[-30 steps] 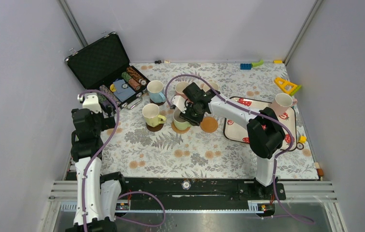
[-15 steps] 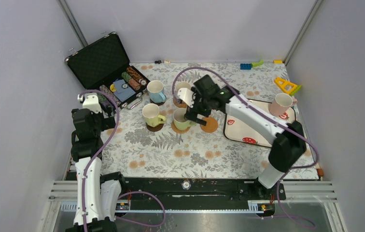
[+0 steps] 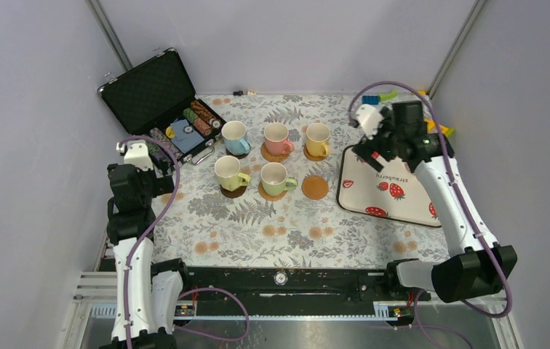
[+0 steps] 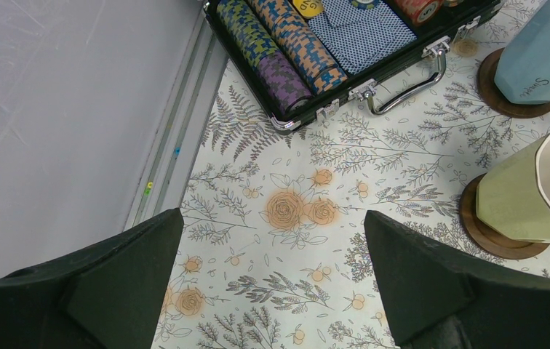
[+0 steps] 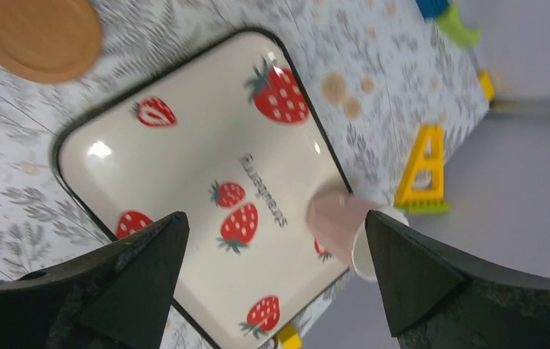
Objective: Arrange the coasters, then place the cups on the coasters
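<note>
Our R fingers are spread wide & hold nothing. Right under the gap btw them is the tray w/ red berries on it. The light pink cup stands at the tray's edge, just by the right-side finger. It looks blurry, so we can't tell if they touch. The bare coaster lies on the table, well away from these fingers, past the tray's other end.

Our L fingers are wide too, w/ nothing in them & just table under the gap. Ahead & off to their right sits the pale green cup on a dark coaster. Farther ahead is the blue cup on a 2nd dark coaster. The open case is straight ahead.

From up top, the pink cup, yellow cup & green cup each sit on tan coasters, btw the two sets of fingers.
</note>
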{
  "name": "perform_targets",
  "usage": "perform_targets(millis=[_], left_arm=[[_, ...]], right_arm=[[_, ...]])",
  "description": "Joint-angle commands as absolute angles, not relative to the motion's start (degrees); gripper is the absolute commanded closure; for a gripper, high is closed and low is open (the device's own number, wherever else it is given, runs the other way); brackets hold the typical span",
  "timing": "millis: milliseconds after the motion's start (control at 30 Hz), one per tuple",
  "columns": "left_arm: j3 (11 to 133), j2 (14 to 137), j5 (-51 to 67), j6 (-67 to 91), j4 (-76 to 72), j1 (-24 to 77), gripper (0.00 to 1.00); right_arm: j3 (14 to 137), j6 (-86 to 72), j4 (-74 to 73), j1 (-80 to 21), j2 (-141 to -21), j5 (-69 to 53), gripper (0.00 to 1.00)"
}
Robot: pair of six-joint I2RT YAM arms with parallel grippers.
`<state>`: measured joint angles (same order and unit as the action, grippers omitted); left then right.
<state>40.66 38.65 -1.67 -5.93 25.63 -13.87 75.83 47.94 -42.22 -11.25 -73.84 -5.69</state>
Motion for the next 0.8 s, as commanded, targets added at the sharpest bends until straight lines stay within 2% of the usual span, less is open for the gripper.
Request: perform_targets(millis=[0,133,300,533,667,767], left_arm=[[40.52,37.78,-0.27,-5.89,22.94,-14.28,0.01],[40.43,38.09,0.4,-5.89,22.94,-14.26,0.01],[40.47,38.96,1.35,-5.97,22.99,-14.25,0.01],[40.6,39.67,0.84,-5.85,22.96,-14.29,0.01],[40.86,40.86,0.24,-5.76,22.94,-14.24,0.01],[40.96,41.27,-1.43,-5.76,22.89,-14.3,0.01]], right_arm=[[73.15,51.11,-44.48,-1.12,-71.95,-7.96,0.0],[73.14,53.03,-44.37,9.69,-74.16,-9.1,0.0],[79.04,62.68,-46.31,16.63,-80.24,-8.91,0.0],[93.95,83.99,-59.65,19.89,-90.64,-10.53,0.0],[103.34,92.53,-69.9,20.56,-98.19,-6.17,0.0],[108.3,95.17,-72.19,21.19,-103.88,-2.57,0.0]])
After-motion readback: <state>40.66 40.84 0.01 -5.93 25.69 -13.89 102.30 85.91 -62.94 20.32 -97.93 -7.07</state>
